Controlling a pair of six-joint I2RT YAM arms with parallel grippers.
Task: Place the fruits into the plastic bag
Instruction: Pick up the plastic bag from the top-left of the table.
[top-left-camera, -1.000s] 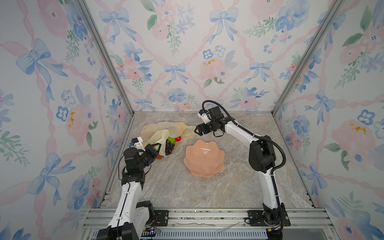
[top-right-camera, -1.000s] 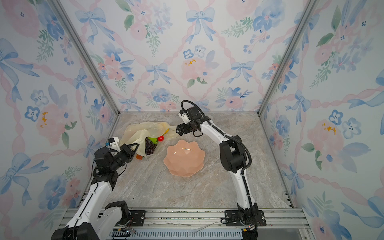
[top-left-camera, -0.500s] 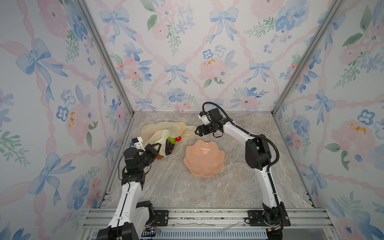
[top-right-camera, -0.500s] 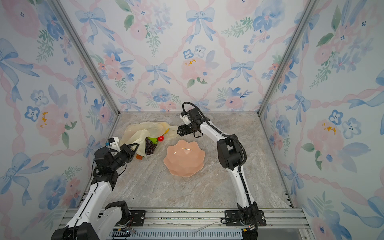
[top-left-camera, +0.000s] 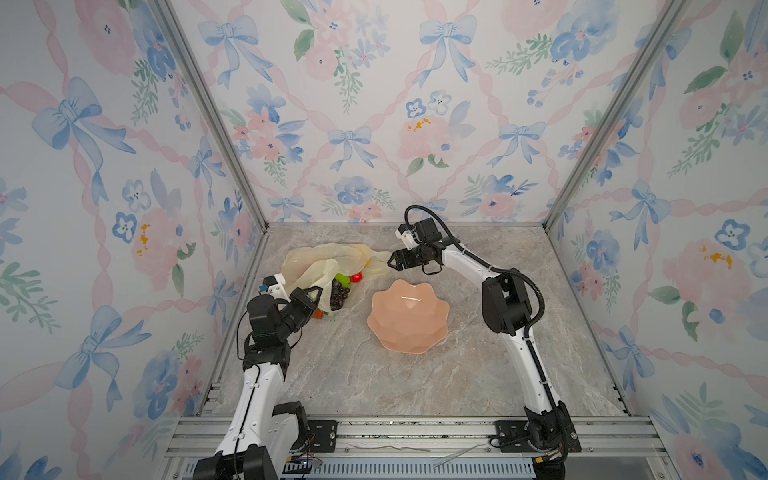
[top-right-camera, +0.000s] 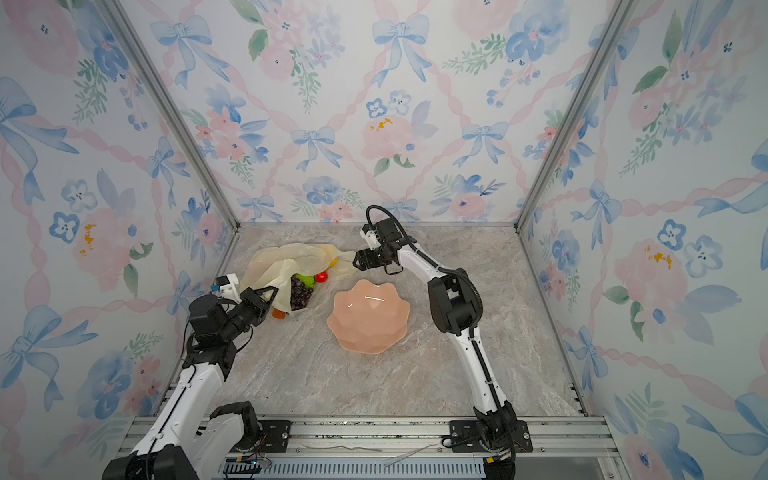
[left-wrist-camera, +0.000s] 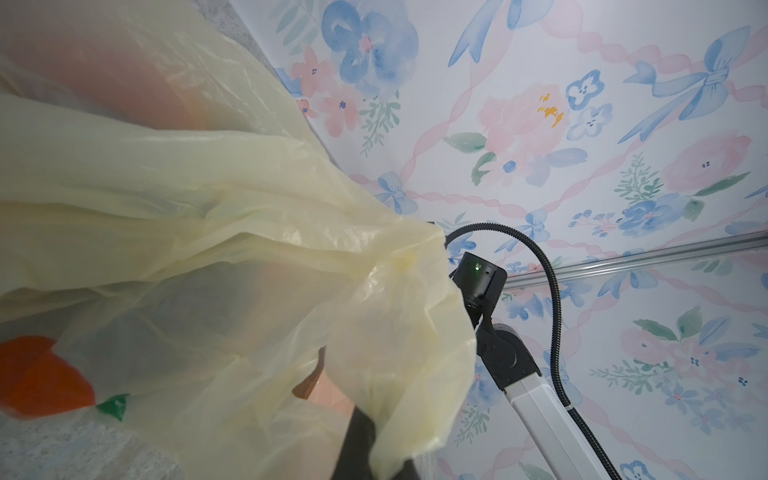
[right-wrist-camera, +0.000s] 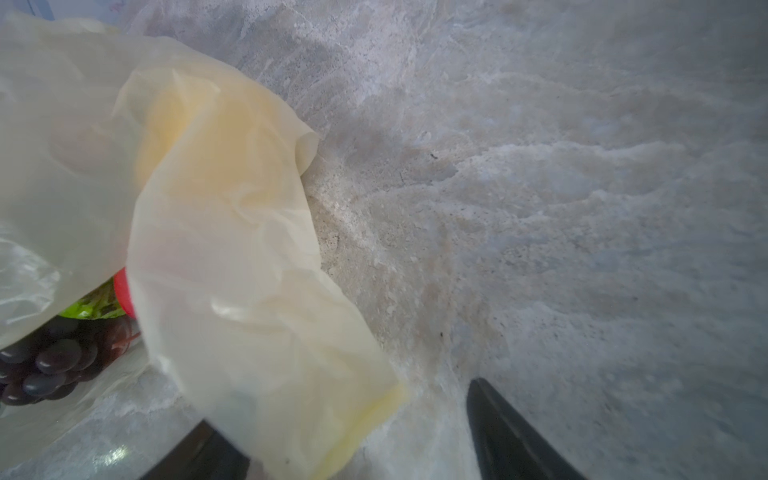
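Observation:
The pale-yellow plastic bag (top-left-camera: 320, 266) (top-right-camera: 286, 262) lies crumpled at the back left of the table. In its mouth show a dark grape bunch (top-left-camera: 338, 293) (right-wrist-camera: 54, 361), a bumpy green ball (top-left-camera: 343, 277) (right-wrist-camera: 91, 305) and a red fruit (top-left-camera: 356, 276) (right-wrist-camera: 122, 291). An orange fruit (top-left-camera: 318, 316) lies at the bag's near edge. My left gripper (top-left-camera: 313, 293) (top-right-camera: 268, 293) is shut on a bag handle (left-wrist-camera: 395, 353). My right gripper (top-left-camera: 390, 262) (right-wrist-camera: 353, 436) is open at the bag's right end, with a loose handle (right-wrist-camera: 249, 332) lying between its fingers (right-wrist-camera: 511, 432).
A salmon-pink scalloped bowl (top-left-camera: 407, 316) (top-right-camera: 368, 316) with nothing in it stands mid-table, right of the bag. Floral walls close in the left, back and right sides. The right arm's elbow (top-left-camera: 505, 307) stands right of the bowl.
The right arm has shifted a little left toward the bag and its jaws have narrowed slightly. The left arm and bag have held still.

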